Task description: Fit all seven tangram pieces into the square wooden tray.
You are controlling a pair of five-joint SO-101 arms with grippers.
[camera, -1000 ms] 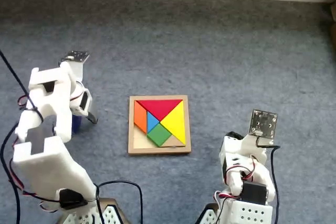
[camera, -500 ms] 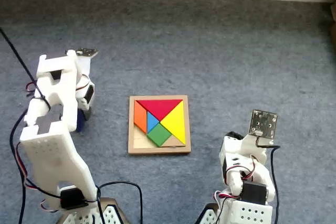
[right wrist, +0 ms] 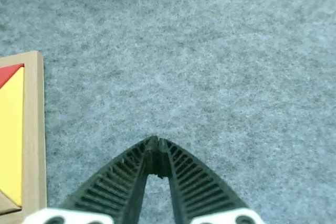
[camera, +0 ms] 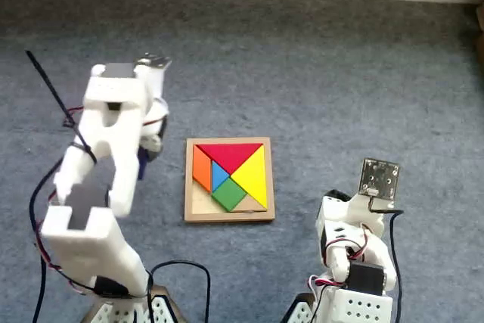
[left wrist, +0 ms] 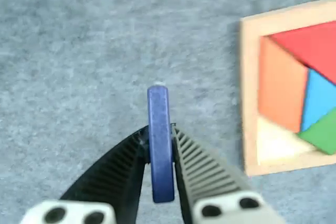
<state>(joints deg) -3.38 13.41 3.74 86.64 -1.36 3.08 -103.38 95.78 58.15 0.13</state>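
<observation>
I read left gripper point(left wrist: 160, 131) clamped on the dark blue piece point(left wrist: 159, 111), held edge-on over carpet point(camera: 340, 73) just beside the partly filled tray point(camera: 188, 183), right gripper point(right wrist: 156, 142) closed empty over carpet.

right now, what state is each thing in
tray, partly filled, bare wood at one corner
left gripper, shut on dark blue piece
dark blue piece, held on edge, outside tray
right gripper, shut, empty
red piece, in tray
orange piece, in tray
light blue piece, in tray
green piece, in tray
yellow piece, in tray
</observation>
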